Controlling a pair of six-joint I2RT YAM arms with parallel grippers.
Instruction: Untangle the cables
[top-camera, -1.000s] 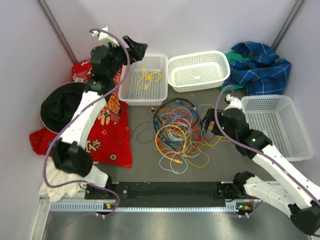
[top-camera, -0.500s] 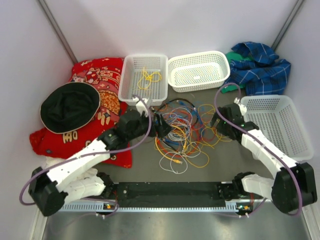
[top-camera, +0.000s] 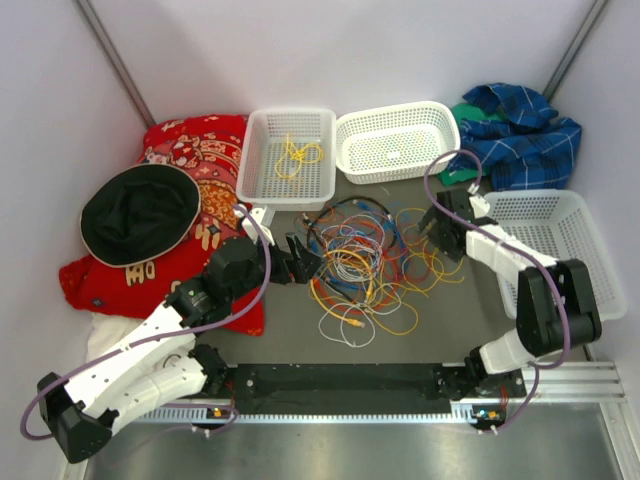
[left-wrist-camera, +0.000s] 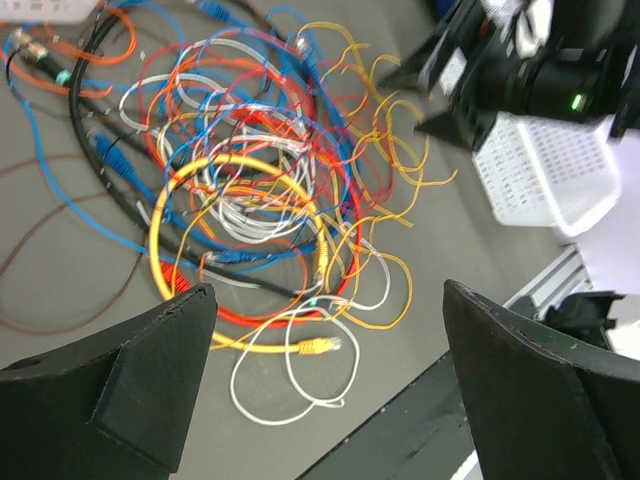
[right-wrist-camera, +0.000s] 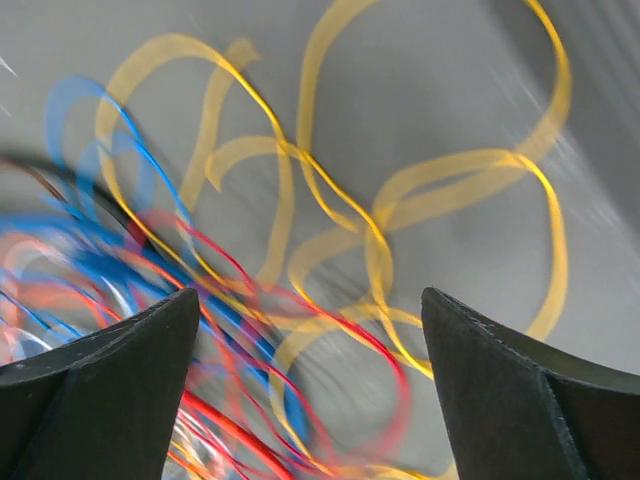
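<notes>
The cables (top-camera: 365, 265) lie in one tangled heap of yellow, orange, blue, white, red and black loops on the grey table. My left gripper (top-camera: 300, 262) hovers at the heap's left edge, open, with nothing between its fingers. In the left wrist view the cables (left-wrist-camera: 250, 200) spread out ahead of the left gripper (left-wrist-camera: 328, 300), and a yellow connector end (left-wrist-camera: 318, 346) lies close below. My right gripper (top-camera: 432, 228) is at the heap's right back edge, also open. The right wrist view is blurred. There the right gripper (right-wrist-camera: 310, 300) sits low over thin yellow, red and blue cables (right-wrist-camera: 370, 240).
Three white baskets stand around the heap: a back-left basket (top-camera: 262, 180) holding a yellow cable (top-camera: 298, 152), a back-middle basket (top-camera: 440, 150) and a right basket (top-camera: 570, 260). A red cloth (top-camera: 190, 150) with a black hat (top-camera: 140, 215) lies left. A blue plaid cloth (top-camera: 520, 130) lies back right.
The left arm swung down from over the back-left basket to the heap's left edge. The right gripper shifted back along the heap's right side, its arm folding up.
</notes>
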